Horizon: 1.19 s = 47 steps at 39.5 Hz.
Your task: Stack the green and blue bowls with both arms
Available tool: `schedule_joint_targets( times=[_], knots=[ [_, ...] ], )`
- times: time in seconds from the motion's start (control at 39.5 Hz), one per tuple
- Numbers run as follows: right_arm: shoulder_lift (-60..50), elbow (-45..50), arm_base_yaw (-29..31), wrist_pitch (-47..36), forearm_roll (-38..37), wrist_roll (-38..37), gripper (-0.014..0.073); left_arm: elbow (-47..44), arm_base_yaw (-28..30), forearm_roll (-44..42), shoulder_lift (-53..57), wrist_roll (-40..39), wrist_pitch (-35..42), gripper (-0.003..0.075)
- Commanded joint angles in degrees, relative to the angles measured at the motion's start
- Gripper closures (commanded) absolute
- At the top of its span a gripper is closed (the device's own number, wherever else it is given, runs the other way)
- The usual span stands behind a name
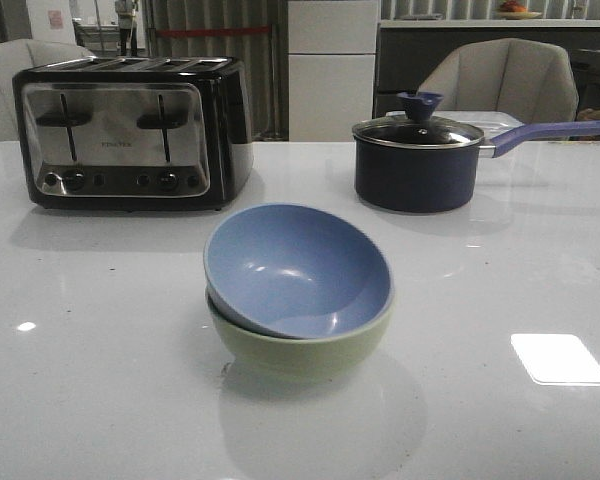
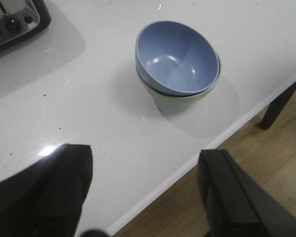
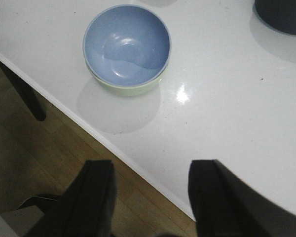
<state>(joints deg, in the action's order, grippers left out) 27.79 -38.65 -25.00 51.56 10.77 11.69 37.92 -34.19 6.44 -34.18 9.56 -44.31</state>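
Note:
The blue bowl [image 1: 298,267] rests tilted inside the green bowl [image 1: 300,346] near the table's front middle. Both wrist views show the same pair: blue bowl [image 2: 177,57] in green bowl [image 2: 180,102], and blue bowl [image 3: 127,43] in green bowl [image 3: 128,89]. My left gripper [image 2: 145,168] hangs open over the table's front edge, well back from the bowls, holding nothing. My right gripper [image 3: 150,180] is open too, also above the front edge and apart from the bowls. Neither arm shows in the front view.
A black and chrome toaster [image 1: 130,135] stands at the back left. A dark blue saucepan [image 1: 418,165] with a glass lid stands at the back right, handle pointing right. The white table's front edge [image 3: 89,129] runs over a wooden floor. Chairs stand behind the table.

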Motion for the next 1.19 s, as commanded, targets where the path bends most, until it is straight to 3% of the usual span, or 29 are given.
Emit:
schedule_joint_targets(
  times=[0.0, 0.18, 0.46, 0.68, 0.96, 1.16],
  knots=[
    [0.22, -1.49, 0.16, -3.66, -0.05, 0.06, 0.0147, 1.58, -0.52, -0.02, -0.17, -0.22, 4.54, 0.0209],
    [0.22, -1.49, 0.16, -3.66, -0.91, 0.06, 0.0176, 1.58, -0.52, -0.02, -0.17, -0.22, 4.54, 0.0209],
    [0.22, -1.49, 0.16, -3.61, -0.91, 0.06, 0.0326, 1.58, -0.52, -0.02, -0.17, -0.22, 4.54, 0.0216],
    [0.22, -1.49, 0.16, -2.59, -0.91, 0.06, 0.0466, 1.58, -0.52, -0.02, -0.17, -0.22, 4.54, 0.0393],
    [0.22, -1.49, 0.16, -2.31, -0.91, 0.06, 0.0558, 1.58, -0.52, -0.02, -0.17, -0.22, 4.54, 0.0608],
    [0.22, -1.49, 0.16, -2.18, -0.91, 0.06, 0.0558, 1.58, -0.52, -0.02, -0.17, -0.22, 4.40, 0.0622]
  ],
)
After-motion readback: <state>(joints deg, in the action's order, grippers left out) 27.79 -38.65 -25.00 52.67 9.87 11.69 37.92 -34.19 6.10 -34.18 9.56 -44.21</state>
